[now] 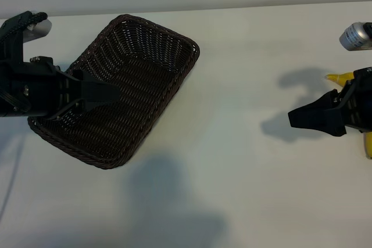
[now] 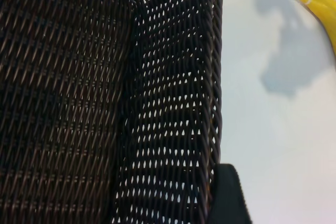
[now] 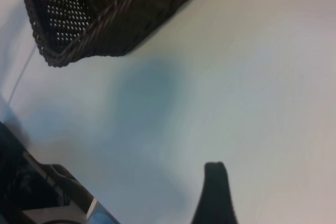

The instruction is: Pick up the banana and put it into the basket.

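The dark brown woven basket [image 1: 154, 25] stands empty at the left of the white table, also in the left wrist view [image 2: 173, 103] and the right wrist view [image 3: 105, 19]. My left gripper [image 1: 113, 93] hovers open over the basket's left half; one finger [image 2: 228, 192] shows beside the rim. At the far right lies the yellow banana [image 1: 340, 77], mostly hidden under my right arm; one end shows in the left wrist view [image 2: 320, 3]. My right gripper [image 1: 293, 119] is open, pointing toward the basket, with nothing between its fingers [image 3: 215, 190].
Bare white table [image 1: 244, 190] stretches between the basket and the right arm. A grey cylindrical part [image 1: 356, 35] sits at the far right edge. The right wrist view shows the table's edge with dark equipment [image 3: 31, 192] beyond it.
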Robot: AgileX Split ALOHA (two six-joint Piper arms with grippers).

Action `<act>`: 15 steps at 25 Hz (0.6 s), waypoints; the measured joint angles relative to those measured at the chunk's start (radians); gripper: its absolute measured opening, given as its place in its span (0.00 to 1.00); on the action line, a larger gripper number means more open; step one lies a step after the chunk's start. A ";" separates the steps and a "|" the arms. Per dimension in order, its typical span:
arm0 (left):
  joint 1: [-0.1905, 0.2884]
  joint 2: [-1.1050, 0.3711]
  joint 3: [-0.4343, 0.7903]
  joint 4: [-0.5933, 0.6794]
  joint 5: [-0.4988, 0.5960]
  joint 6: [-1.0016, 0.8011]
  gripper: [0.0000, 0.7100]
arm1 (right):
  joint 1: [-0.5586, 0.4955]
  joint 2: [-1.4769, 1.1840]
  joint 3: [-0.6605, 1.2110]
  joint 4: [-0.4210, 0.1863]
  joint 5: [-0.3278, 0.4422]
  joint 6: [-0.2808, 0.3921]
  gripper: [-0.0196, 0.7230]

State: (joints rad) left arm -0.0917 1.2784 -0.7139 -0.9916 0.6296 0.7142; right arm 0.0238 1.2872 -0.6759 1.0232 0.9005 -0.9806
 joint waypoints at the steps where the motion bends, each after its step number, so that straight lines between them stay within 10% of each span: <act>1: 0.000 0.000 0.000 0.000 -0.002 0.000 0.73 | 0.000 0.000 0.000 0.000 0.000 0.000 0.78; 9: 0.000 0.000 0.000 0.061 0.008 -0.368 0.73 | 0.000 0.000 0.000 0.000 0.000 0.000 0.78; 15: 0.000 0.000 0.000 0.393 0.008 -0.903 0.73 | 0.000 0.000 0.000 0.000 0.000 0.000 0.78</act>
State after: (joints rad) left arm -0.0917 1.2784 -0.7139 -0.5991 0.6378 -0.1892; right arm 0.0238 1.2872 -0.6763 1.0232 0.9005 -0.9806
